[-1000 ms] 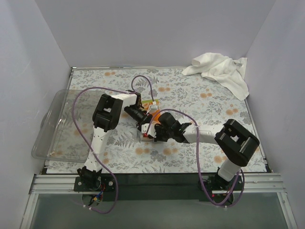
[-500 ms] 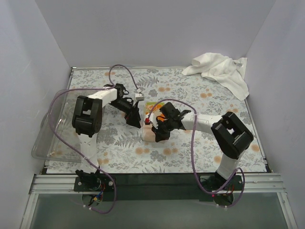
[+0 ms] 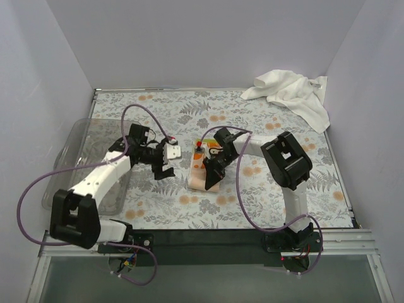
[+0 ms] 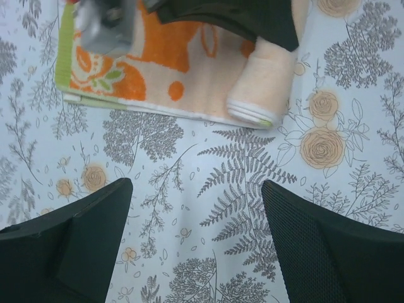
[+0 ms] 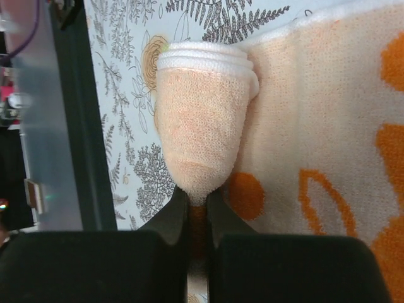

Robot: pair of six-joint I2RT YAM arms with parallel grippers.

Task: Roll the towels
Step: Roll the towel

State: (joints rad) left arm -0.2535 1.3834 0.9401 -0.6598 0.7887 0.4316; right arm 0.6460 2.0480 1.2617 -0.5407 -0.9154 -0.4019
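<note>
1. The printed cloth point(image 3: 203, 165) lies at the middle of the bench point(image 3: 252, 126). Its near end is wound into a short, tight roll point(image 5: 202, 113), while the orange and green part beyond lies flat.
2. My right claw point(image 5: 197, 208) is clamped on that roll, fingers drawn almost together with the terry squeezed between them.
3. My left claw point(image 4: 196, 189) hangs just beside the cloth's left edge, fingers wide apart and holding nothing.
4. I judge the step in hand to be rolling the small cloth, with only the first turns made.
5. The next move calls for turning the roll onward over the flat part, keeping it even so the edges stay stacked. My left claw could press the loose cloth down so it does not slide.
6. The white towel point(image 3: 293, 95) lies crumpled in the far right corner, well apart and not yet rolled.
7. A clear bin point(image 3: 69, 170) sits at the bench's left edge.
</note>
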